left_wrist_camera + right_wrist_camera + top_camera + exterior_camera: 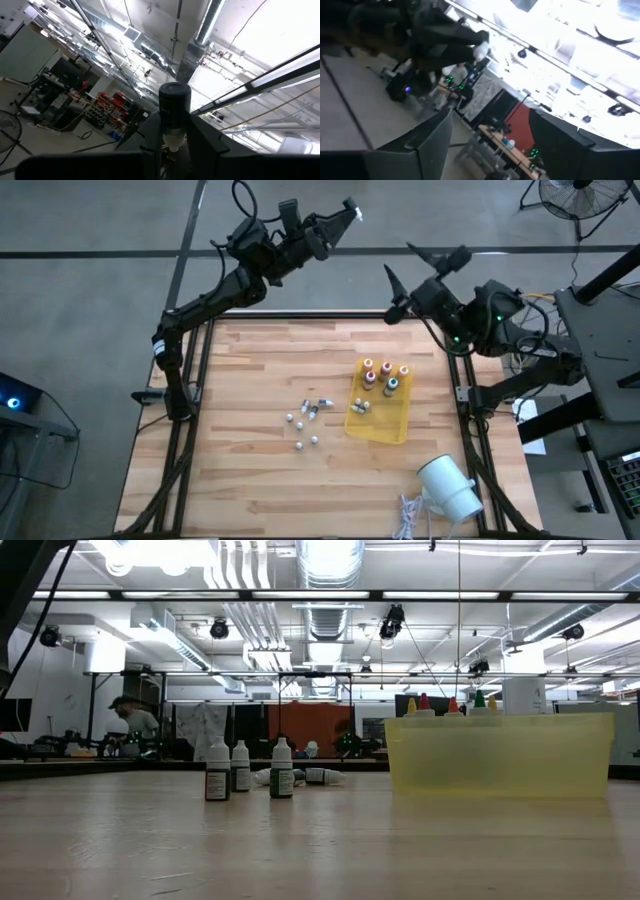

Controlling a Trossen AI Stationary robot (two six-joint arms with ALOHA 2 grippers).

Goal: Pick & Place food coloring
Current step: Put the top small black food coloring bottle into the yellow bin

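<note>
Item: food coloring, split into two lots on the wooden counter (250,480).

Lot A: capped bottles (383,376) with orange, red and green tops, standing upright in the far end of a yellow translucent tray (385,430); a couple of small vials (361,407) lie in the tray just beside them.

Lot B: small whitish vials (305,420), loose on the bare counter left of the tray. In the low view three stand upright (243,768) and others lie on their sides behind them.

Handling, judged: light, rigid little plastic containers, smooth-sided and likely slippery. The standing ones look easy to tip, the lying ones apt to roll. Best hold is probably across the body below the cap for the upright ones, and across the middle of the barrel for those lying down, with a gentle squeeze.

Left tool (172,145): raised well above the far left edge of the counter, fingers closed on a single white-capped vial (174,112), cap outward.

Right tool (398,280): raised beyond the far right corner, fingers spread apart, nothing between them.

Also present: a white cylinder (450,488) lying near the front right corner.
</note>
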